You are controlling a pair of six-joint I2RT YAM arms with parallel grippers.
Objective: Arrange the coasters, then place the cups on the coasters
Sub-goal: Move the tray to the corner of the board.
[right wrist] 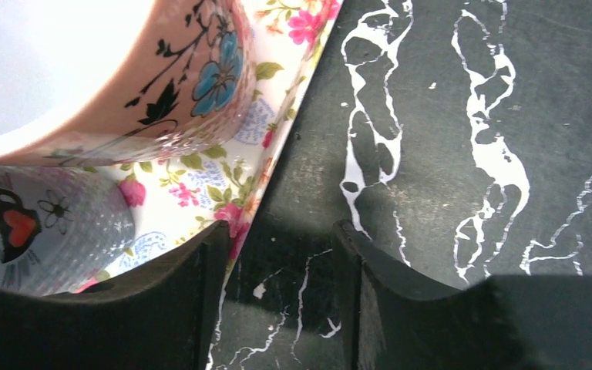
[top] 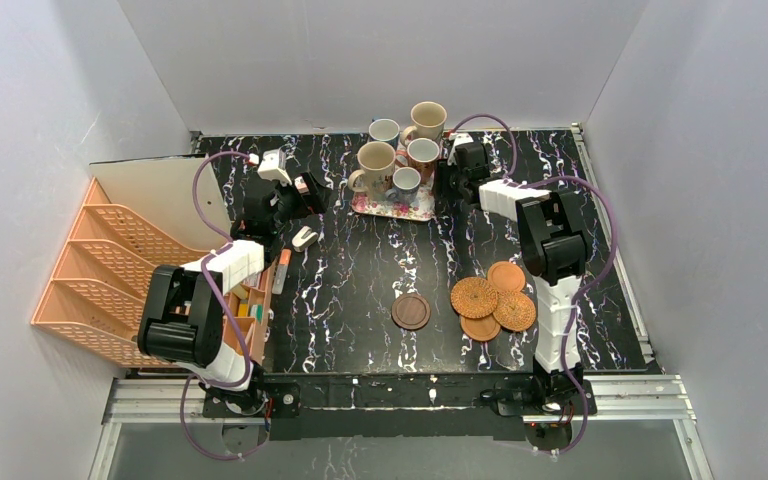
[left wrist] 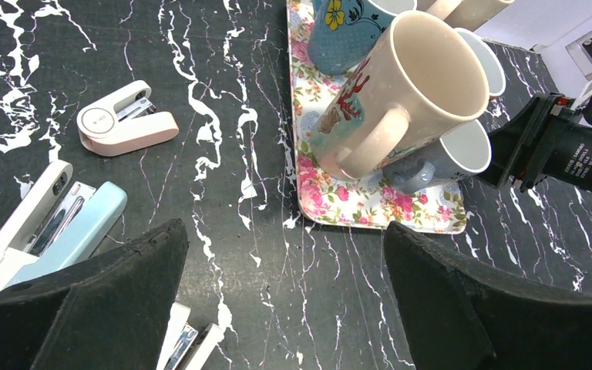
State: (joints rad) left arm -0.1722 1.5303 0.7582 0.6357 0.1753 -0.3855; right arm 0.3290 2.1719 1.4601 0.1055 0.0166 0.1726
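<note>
cups stand grouped at floral tray, twelve o'clock; coasters lie at five o'clock. right gripper narrowly parted, empty, at tray's three o'clock edge; left gripper wide, empty.

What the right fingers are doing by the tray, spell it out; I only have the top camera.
Observer: The right fingers are apart with nothing between them, one over the floral tray rim, the other over the table.
Operator: Say what stands ahead of them.
Observer: A pink mug with a blue flower print, on the tray, not touched.
Operator: Now report the left side.
Observer: The left fingers are wide apart and empty, above the table, facing the tray's corner.
</note>
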